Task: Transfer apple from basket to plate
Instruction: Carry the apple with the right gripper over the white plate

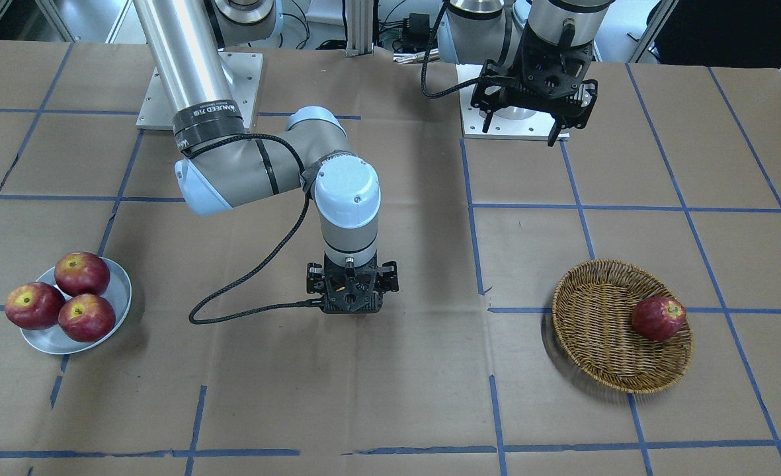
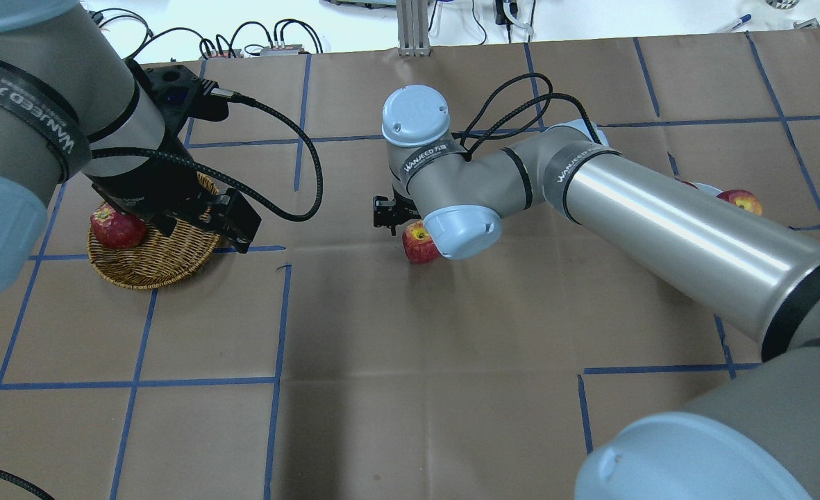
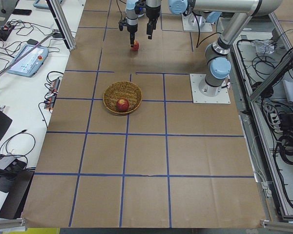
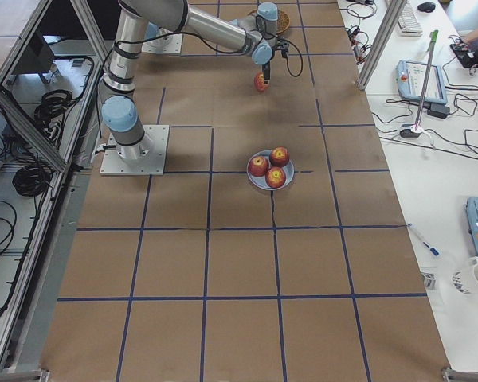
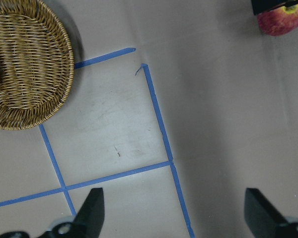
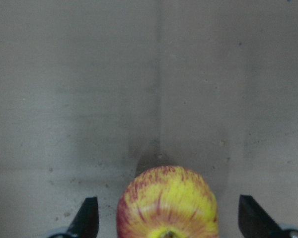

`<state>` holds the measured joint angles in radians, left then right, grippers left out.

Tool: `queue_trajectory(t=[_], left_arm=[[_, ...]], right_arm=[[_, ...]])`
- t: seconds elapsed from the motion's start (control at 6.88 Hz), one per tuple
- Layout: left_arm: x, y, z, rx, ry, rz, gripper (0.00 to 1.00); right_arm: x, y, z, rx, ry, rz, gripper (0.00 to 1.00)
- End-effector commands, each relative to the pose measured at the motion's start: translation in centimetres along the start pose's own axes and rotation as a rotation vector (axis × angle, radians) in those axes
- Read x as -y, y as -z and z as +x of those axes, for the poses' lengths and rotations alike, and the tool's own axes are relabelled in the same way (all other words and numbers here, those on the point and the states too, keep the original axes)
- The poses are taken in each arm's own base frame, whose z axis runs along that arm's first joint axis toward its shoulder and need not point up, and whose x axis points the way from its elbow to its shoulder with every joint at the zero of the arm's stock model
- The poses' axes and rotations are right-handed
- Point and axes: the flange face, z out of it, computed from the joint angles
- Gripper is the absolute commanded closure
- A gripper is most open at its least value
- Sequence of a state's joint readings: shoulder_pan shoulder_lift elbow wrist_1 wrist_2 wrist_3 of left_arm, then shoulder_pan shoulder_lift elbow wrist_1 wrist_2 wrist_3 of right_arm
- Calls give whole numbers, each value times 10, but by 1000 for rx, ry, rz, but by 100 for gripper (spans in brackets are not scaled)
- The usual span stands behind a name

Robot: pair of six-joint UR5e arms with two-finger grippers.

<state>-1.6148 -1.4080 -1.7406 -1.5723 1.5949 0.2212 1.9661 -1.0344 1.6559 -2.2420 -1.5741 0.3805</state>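
right gripper (image 6: 166,210) hangs wide open astride the apple (image 2: 420,244), gripping nothing, well short of the plate (image 1: 121,285); next it's gotta squeeze, lift, carry over

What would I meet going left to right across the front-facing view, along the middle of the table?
The plate with three red apples, then the right gripper, then the basket holding one red apple.

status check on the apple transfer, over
Left gripper open, empty. Right gripper open, straddling the apple, mid-table, not gripped. Plate crowded with three red apples; another red apple in the basket.
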Motion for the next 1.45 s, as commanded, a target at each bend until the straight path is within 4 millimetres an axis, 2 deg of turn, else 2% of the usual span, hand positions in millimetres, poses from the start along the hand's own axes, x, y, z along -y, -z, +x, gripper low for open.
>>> queue_trajectory(t=[0.0,0.29,0.58,0.87,1.02,1.31], left_arm=[[-1,1,0,0,1,3,1],[-1,1,1,0,0,3,1],[-1,0,1,-1,0,1,1],[-1,1,0,-1,0,3,1],[-1,1,0,-1,0,3,1],[-1,1,0,-1,0,3,1]], right_arm=[[-4,-20,2,-2,4,-25,8],[-4,-18,2,-4,4,-31,39],[0,3,6,5,-4,-8,44],[0,93,36,-5,17,-7,44],[7,126,80,-16,15,-20,44],[21,181,212,-26,65,-39,43]])
